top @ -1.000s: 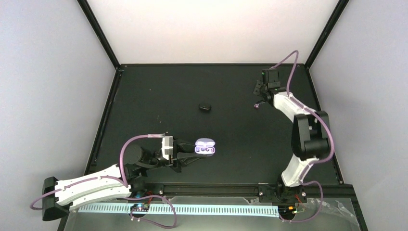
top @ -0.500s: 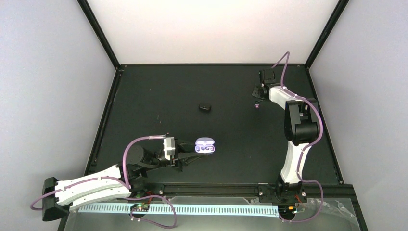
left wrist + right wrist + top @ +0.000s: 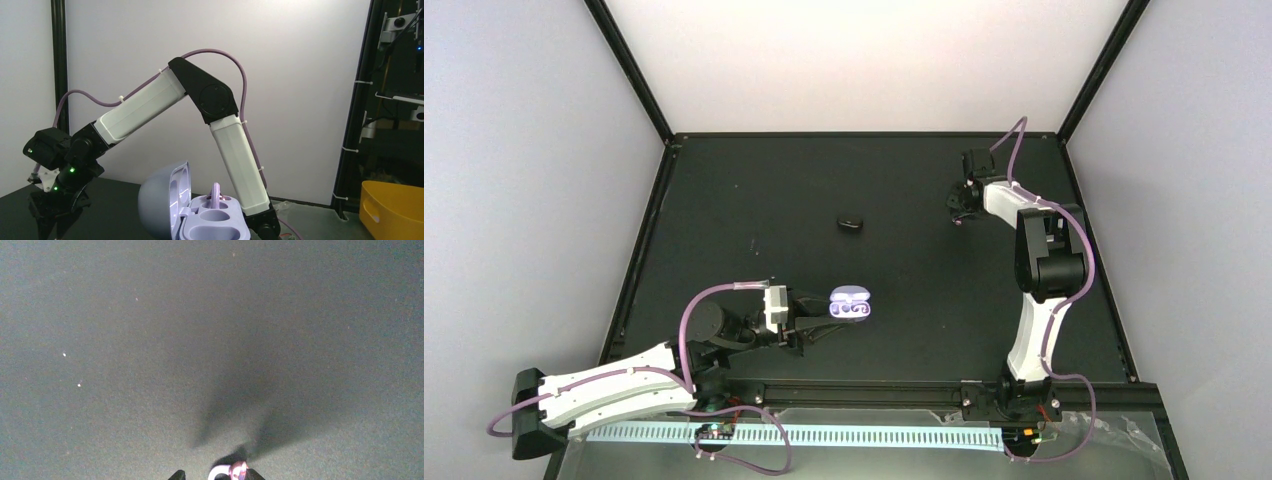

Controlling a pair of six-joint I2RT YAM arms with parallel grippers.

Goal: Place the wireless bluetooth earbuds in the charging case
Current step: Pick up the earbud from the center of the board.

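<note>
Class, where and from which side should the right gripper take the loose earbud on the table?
Grip the earbud across its small body, coming straight down from above: it lies low on the flat table, and the right gripper stands open astride it.

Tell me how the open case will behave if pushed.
The case looks small and smooth-shelled, so it is probably light and prone to slide. Its domed lid stands upright, so a push may tip it backward. The earbud in its socket could jolt loose.

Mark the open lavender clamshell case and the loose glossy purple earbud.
Open lavender clamshell case (image 3: 157,205): left wrist view, domed lid.
Loose glossy purple earbud (image 3: 232,471): right wrist view, its body.
</note>
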